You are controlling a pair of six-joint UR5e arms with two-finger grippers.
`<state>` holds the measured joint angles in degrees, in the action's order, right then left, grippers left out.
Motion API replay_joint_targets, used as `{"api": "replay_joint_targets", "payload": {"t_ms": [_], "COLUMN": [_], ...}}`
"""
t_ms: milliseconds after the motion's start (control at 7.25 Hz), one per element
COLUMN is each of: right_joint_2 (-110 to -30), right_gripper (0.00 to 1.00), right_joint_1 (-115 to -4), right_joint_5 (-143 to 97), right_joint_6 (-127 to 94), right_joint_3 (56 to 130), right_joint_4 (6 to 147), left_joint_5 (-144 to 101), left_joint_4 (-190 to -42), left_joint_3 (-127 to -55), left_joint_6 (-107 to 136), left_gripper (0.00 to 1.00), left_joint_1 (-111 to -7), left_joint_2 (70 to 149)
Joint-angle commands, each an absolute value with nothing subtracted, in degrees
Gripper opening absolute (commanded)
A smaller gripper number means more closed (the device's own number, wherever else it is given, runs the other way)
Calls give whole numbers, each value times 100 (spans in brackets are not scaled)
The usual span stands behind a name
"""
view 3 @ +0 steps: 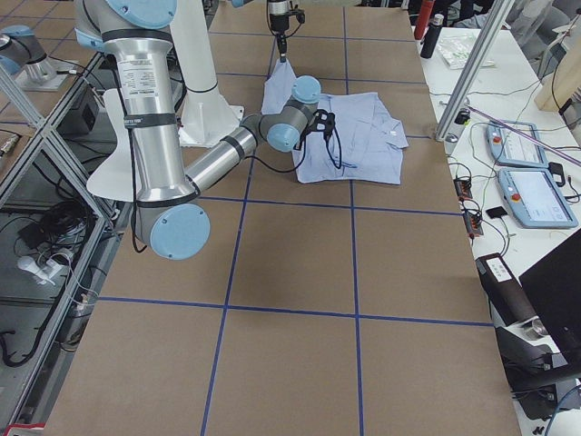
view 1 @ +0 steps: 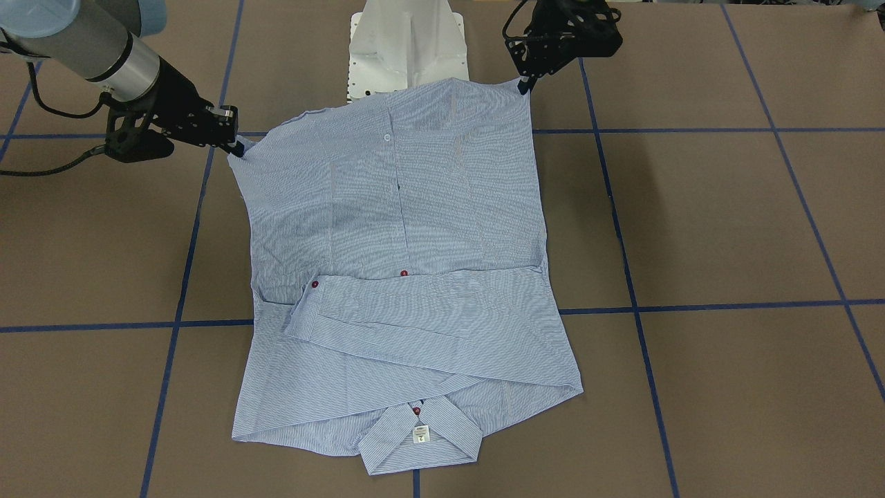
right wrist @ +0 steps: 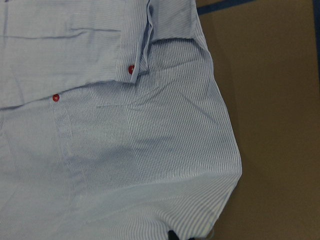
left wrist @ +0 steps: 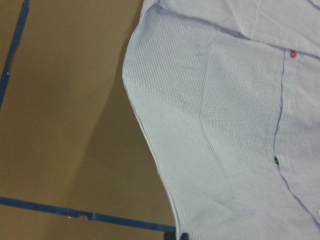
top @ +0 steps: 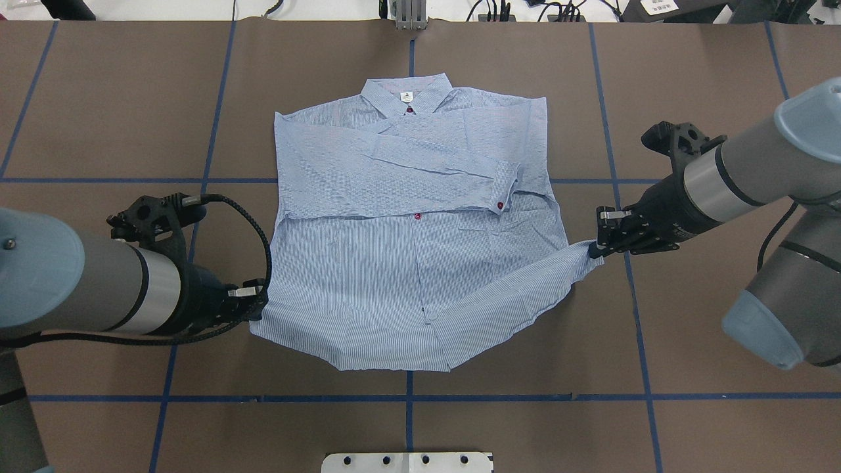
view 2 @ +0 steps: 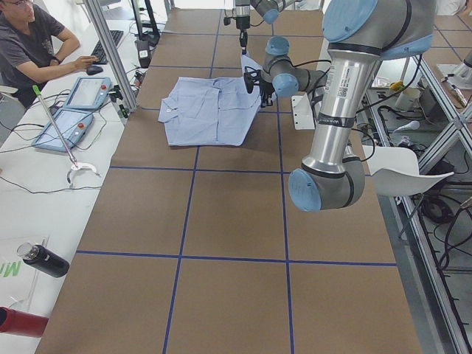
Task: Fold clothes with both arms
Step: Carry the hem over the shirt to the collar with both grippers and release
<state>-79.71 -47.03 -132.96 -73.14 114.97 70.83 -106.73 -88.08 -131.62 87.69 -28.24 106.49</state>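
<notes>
**Hem pinched at both corners, ready for the fold**

Shirt lies front-up in the middle of the table, with the collar on the side away from the robot. A sleeve is folded across the chest, so only the tail is left loose. The left gripper is clamped shut on the hem corner on its side. The right gripper is nipped tight on the opposite corner. Both corners are raised off the table, and the cloth sags between them. I'd say holding the two corners keeps the hem taut, so it can travel as one straight edge. By my reading, the hem goes over towards the collar next, halving the body. The arms will need to keep level, or the fold lands skewed.
</notes>
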Motion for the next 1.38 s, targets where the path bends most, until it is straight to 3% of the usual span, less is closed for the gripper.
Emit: {"api": "replay_joint_targets", "payload": {"t_ms": [0,552,1241], "right_joint_2": [-7438,-6506,-5169], "right_gripper": [0,0,0], "right_joint_1": [-5078,-5562,-5774], "right_joint_5": [-13289,-13280,-13175], "right_joint_6": [-7304,-7286,-7242], "right_joint_3": [10937,9889,8334], "right_joint_4": [7084,7084,7075], "left_joint_5": [-10802,-11178,-11188], "left_joint_4": [-8859,-9308,-11144], "left_joint_3": [-12467,-11524,-9687], "left_joint_6": [8561,7518,7471], "left_gripper": [0,0,0], "left_joint_1": [-3320,-4506,-4736], "left_joint_2": [11203,11443,11934]}}
